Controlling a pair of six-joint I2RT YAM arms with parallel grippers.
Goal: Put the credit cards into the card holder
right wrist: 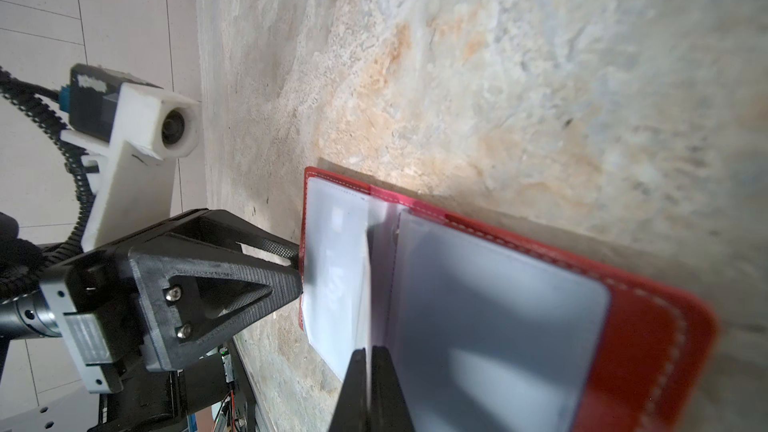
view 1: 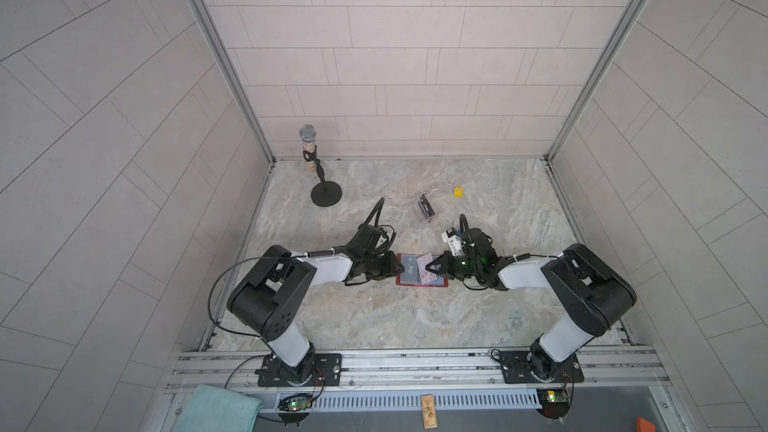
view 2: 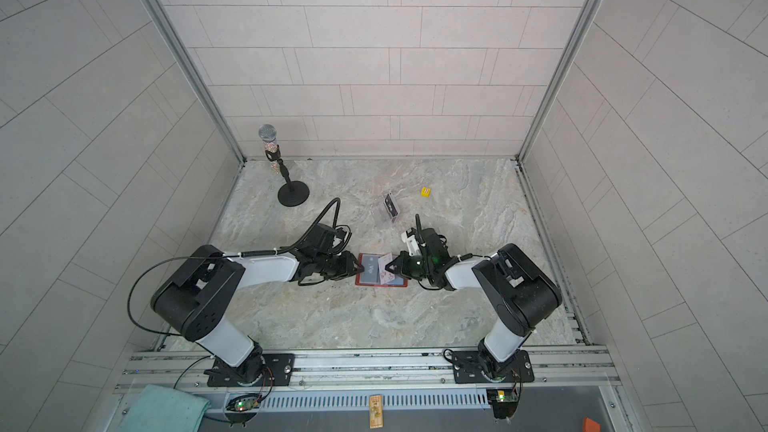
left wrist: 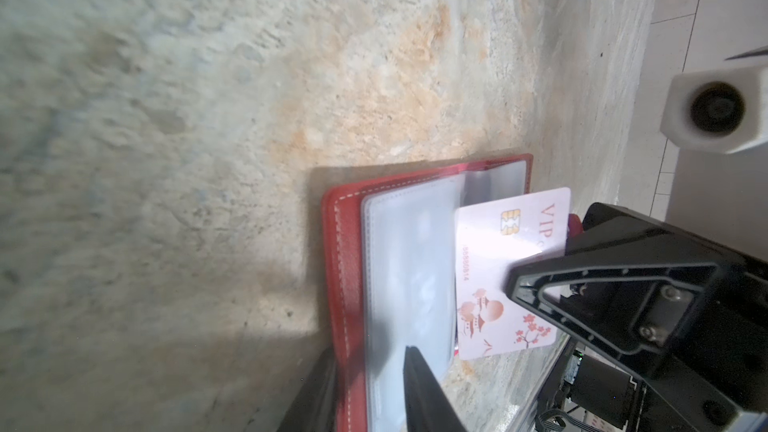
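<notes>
Done: one black card (view 1: 410, 270) sits in a clear sleeve of the open card holder (left wrist: 345, 268), just beside the left tool (right wrist: 297, 268).
In hand: the pink card (left wrist: 486, 276) is pinched in the right tool (view 1: 431, 274). It stands up over the holder's fold and is not seated in a sleeve, as far as shows.
Left tool: narrow jaws sit astride the holder's near edge; I cannot tell whether they grip it.
Left to do: by my reading, seat the pink card, then fetch the second black card (view 1: 424, 204) from the clear stand (view 1: 430, 217), well beyond the right tool on the worktop (view 1: 374, 317).
Count: one holder; three cards seen, two black and one pink; two tools.
</notes>
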